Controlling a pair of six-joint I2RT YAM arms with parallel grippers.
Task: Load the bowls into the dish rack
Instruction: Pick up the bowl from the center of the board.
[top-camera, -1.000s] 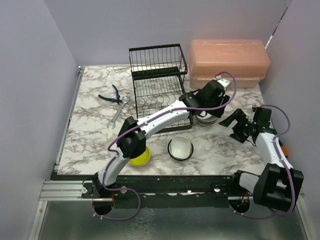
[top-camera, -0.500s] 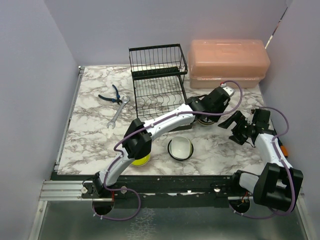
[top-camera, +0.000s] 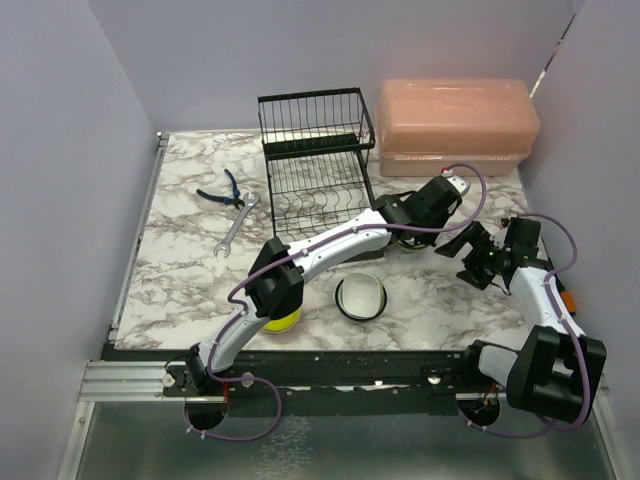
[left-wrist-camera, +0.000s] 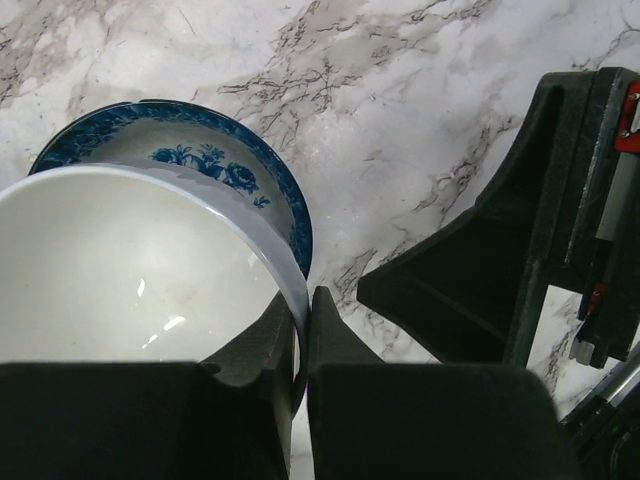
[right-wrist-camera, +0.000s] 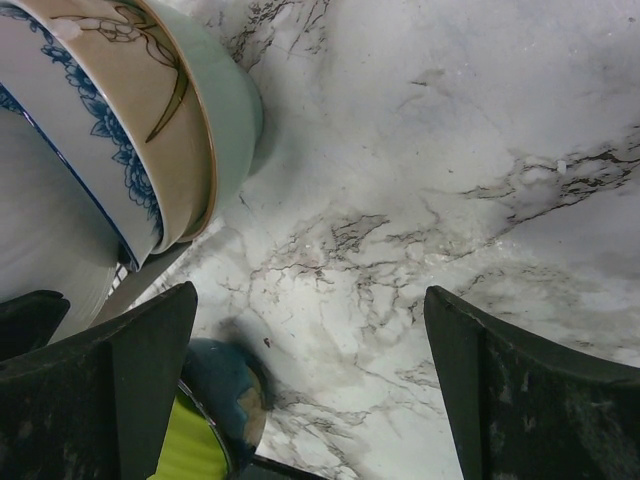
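Left claw (left-wrist-camera: 305, 310): narrow, pinched on the rim of the white bowl (left-wrist-camera: 120, 270), one finger inside, one outside.
White bowl: nested in the blue bowl (left-wrist-camera: 190, 150), on top of the stack.
Stack: on the table (top-camera: 190, 260) at 4 o'clock of the rack (top-camera: 315, 150), just beside its foot; below the blue bowl sits a beige bowl (right-wrist-camera: 140, 80), then a teal bowl (right-wrist-camera: 235, 100) at the bottom.
Right claw (right-wrist-camera: 308, 295): wide, holding nothing, low over the marble at 3 o'clock of the stack, near it.
Dark-rimmed bowl (top-camera: 360, 297): upright at 6 o'clock of the rack.
Yellow-green bowl (top-camera: 283, 318): at 7 o'clock of the rack, partly under the left elbow.
Box (top-camera: 457, 125): pink, at 3 o'clock of the rack.
Pliers (top-camera: 222, 190), wrench (top-camera: 237, 225): at 9 o'clock of the rack.
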